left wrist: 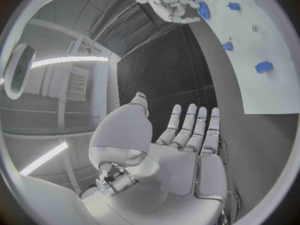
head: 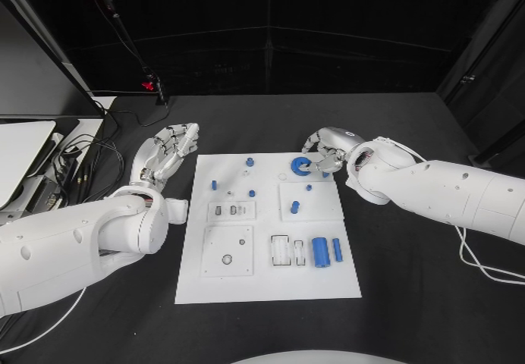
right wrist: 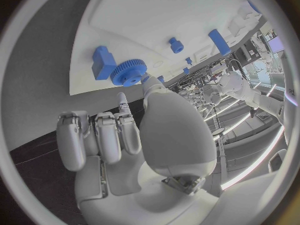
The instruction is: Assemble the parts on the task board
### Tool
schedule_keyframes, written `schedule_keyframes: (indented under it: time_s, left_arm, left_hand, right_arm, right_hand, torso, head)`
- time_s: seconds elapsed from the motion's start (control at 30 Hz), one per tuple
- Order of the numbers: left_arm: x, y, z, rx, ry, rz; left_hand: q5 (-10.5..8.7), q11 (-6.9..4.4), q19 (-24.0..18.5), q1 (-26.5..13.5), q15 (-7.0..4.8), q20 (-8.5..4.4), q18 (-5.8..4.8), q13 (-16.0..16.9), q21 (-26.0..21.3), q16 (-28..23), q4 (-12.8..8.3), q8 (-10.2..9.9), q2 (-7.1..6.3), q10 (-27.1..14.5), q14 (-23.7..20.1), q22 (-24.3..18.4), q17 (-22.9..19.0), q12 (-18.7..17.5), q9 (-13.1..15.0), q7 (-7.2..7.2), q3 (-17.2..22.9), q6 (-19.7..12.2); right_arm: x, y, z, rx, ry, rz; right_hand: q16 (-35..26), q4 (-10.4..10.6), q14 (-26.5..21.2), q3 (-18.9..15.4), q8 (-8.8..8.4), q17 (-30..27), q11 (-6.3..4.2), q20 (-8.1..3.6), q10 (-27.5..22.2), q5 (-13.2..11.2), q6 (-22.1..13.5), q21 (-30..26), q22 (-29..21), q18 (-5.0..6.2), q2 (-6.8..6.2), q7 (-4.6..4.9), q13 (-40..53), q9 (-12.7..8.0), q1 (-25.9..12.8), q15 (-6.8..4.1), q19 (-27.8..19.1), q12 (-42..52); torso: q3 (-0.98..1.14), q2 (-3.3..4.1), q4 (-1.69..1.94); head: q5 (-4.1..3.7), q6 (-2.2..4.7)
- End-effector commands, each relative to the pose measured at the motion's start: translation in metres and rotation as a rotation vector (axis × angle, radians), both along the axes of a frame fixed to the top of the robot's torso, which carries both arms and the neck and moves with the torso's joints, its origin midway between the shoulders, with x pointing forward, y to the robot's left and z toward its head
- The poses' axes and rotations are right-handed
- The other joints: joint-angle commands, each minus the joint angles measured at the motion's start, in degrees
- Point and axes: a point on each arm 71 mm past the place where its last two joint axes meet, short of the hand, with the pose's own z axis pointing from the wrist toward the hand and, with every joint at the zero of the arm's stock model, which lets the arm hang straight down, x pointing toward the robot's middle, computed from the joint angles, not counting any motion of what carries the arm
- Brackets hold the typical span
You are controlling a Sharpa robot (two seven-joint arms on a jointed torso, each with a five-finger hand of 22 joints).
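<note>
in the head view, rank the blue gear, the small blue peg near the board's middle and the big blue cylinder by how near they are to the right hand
1. blue gear, at the board's far right corner, right beside the right hand.
2. small blue peg, toward the middle of the task board.
3. big blue cylinder, on the near right part of the board.

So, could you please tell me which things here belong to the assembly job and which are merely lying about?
Job:
- board
- gear, by the right hand
- cylinder
- small blue parts, such as a peg
- left hand, open above the table beside the board

Lying about:
- cables at the table's left edge
- white sheet beside them
</note>
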Motion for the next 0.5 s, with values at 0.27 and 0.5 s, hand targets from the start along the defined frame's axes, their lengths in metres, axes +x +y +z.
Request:
schedule_keyframes:
  time_s: [0.27, 0.5]
  left_arm:
    - [-0.0083, -0.0018, 0.0205, -0.028, -0.295, -0.045]
    - [-0.0082, -0.0016, 0.0204, -0.027, -0.294, -0.045]
  left_hand:
    - [0.24, 0.01, -0.4, 0.3, 0.02, 0.05, 0.30, 0.0, 0.3, 0.2, -0.1, 0.2, 0.21, 0.4, 0.3, 0.0, 0.0, 0.4, -0.1, 8.63, -0.4, 0.2]
    - [0.24, 0.01, -0.4, 0.3, 0.02, 0.05, 0.30, 0.0, 0.3, 0.2, -0.1, 0.2, 0.21, 0.4, 0.3, 0.0, 0.0, 0.4, -0.1, 8.63, -0.4, 0.2]
  right_arm:
    - [0.0011, 0.0025, -0.0041, -0.035, 0.061, -0.018]
    - [0.0014, 0.0036, -0.0048, -0.045, 0.067, -0.018]
  right_hand:
    - [0.1, -0.2, 6.1, 0.0, -0.74, 15.1, -0.19, -0.09, 6.1, -0.1, 1.3, 0.2, 15.1, -0.42, 0.60, -0.43, 15.1, -0.3, -0.5, -0.17, 6.0, 0.1]
    - [0.1, -0.3, 6.1, 0.2, -1.73, 15.1, -0.99, -0.59, 6.1, -0.2, 3.5, 0.2, 15.1, -0.42, 1.05, -1.35, 15.1, -0.7, -0.3, -0.79, 6.0, 0.1]
  torso:
    - [0.00, 0.01, 0.04]
    - [-0.01, 0.01, -0.01]
  head:
    - [0.05, -0.20]
    - [0.09, -0.33]
